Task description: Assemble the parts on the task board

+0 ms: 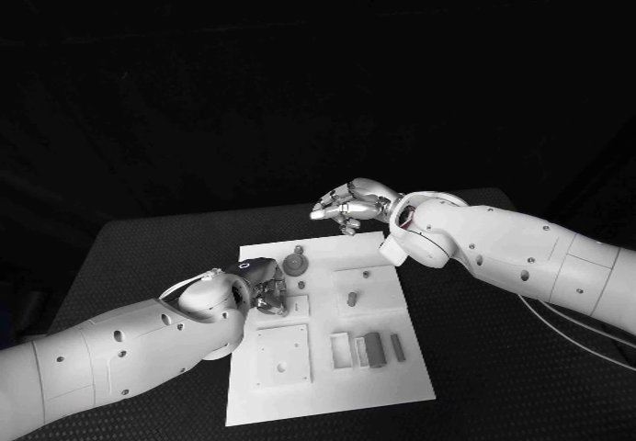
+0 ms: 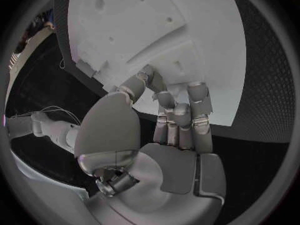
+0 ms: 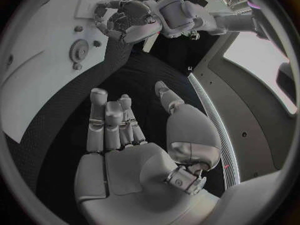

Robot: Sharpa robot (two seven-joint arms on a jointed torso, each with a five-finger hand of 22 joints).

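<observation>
Both hands empty: left fingers (image 1: 272,296) touch task board (image 1: 398,386), beside gear (image 1: 297,265).

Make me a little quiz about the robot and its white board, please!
1. True or false: the right hand is touching the task board.
2. Which hand is down on the board's edge? A) the left hand B) the right hand C) both
3. Fill in: the round toothed part near the board's far end is a ____.

Key
1. False; it hovers over the black table past the board's far edge, holding nothing.
2. A; in the left wrist view its fingers rest on the board.
3. Gear.
</observation>
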